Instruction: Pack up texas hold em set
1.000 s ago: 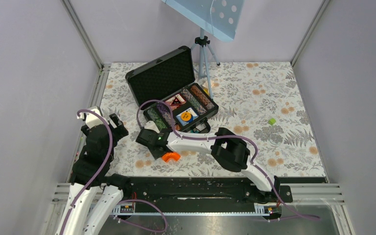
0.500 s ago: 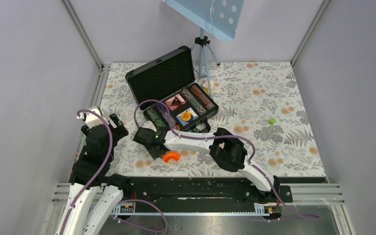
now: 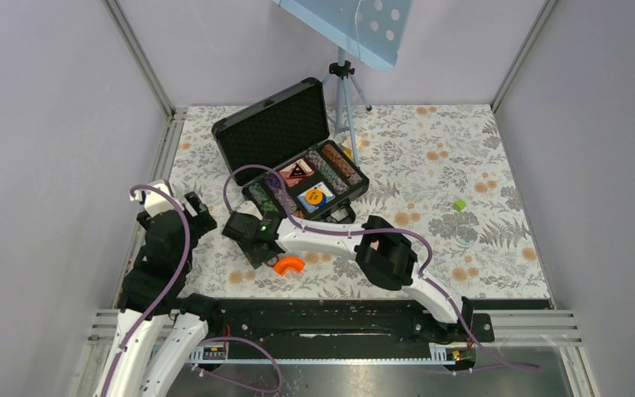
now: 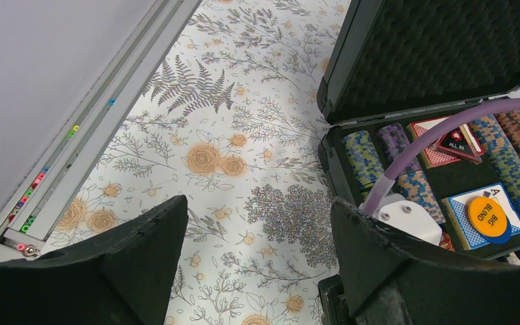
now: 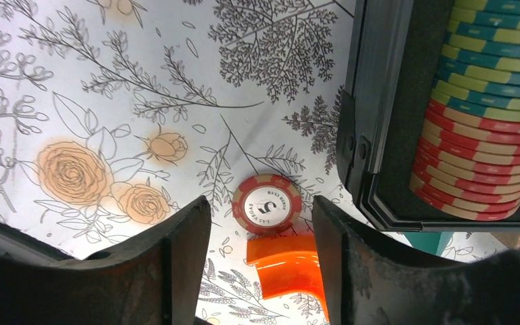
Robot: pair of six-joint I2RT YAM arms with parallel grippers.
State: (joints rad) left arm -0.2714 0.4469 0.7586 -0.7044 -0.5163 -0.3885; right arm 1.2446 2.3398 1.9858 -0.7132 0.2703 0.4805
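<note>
The black briefcase (image 3: 258, 132) lies open on the flowered cloth, its foam-lined lid up, with rows of striped chips (image 3: 339, 164) and a blue deck (image 4: 477, 211) inside. A loose red chip (image 5: 267, 204) lies flat on the cloth just outside the case's near-left corner (image 5: 359, 152). My right gripper (image 5: 262, 227) hovers over it, open, the chip lying between the jaws and touched by neither. My left gripper (image 4: 257, 230) stands open over bare cloth to the left of the case, holding nothing.
An orange curved plastic piece (image 5: 288, 271) lies right beside the red chip. A small green block (image 3: 459, 204) sits on the right of the cloth. A tripod (image 3: 344, 83) stands behind the case. A metal rail (image 4: 101, 115) borders the left side.
My right gripper has opened wider and risen slightly. The left arm has not moved.
</note>
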